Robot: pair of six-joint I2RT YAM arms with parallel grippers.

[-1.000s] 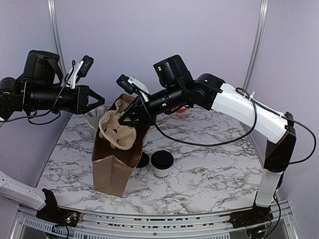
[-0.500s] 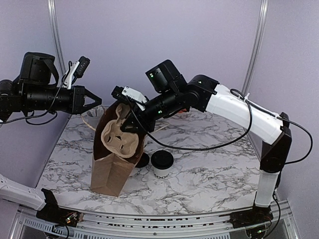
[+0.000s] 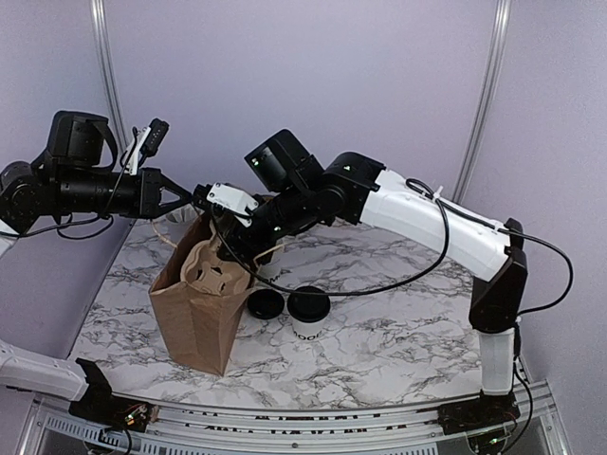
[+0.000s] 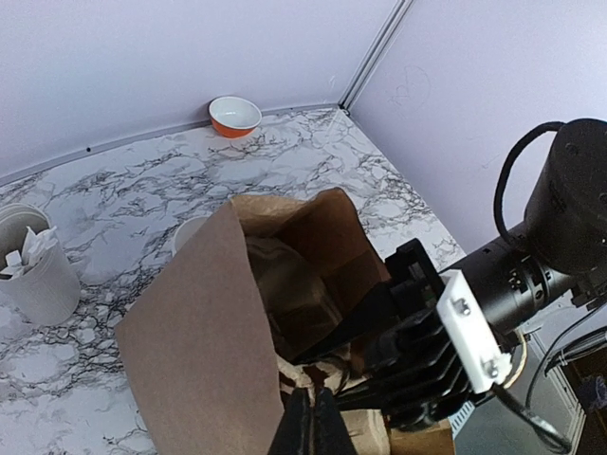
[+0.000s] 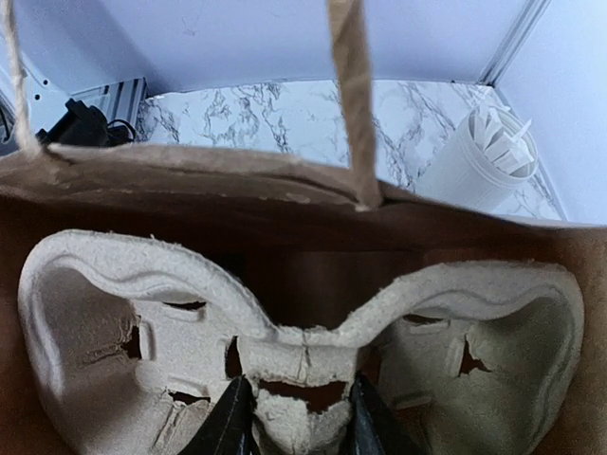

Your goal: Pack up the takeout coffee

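Observation:
The takeout coffee [image 3: 307,317], a small white cup with a black lid, stands on the marble table [image 3: 398,332] just right of a brown paper bag [image 3: 194,318]. My right gripper [image 5: 299,417] is part open around the middle tab of a pulp cup carrier [image 5: 142,322] and reaches down into the bag's mouth; in the top view it [image 3: 232,248] is at the bag's rim. My left gripper [image 4: 314,428] is shut on the bag's paper handle [image 5: 354,104], holding it taut above the bag's rim. The coffee is hidden in both wrist views.
A loose black lid [image 3: 266,303] lies between the bag and the coffee. A white canister of sticks [image 4: 36,275] stands behind the bag, and an orange-lined bowl [image 4: 234,116] sits at the far wall. A white rim [image 4: 188,230] peeks from behind the bag.
My right gripper has moved left and down, pushing the carrier a little further into the bag. The bag has shifted left. The left gripper has barely moved.

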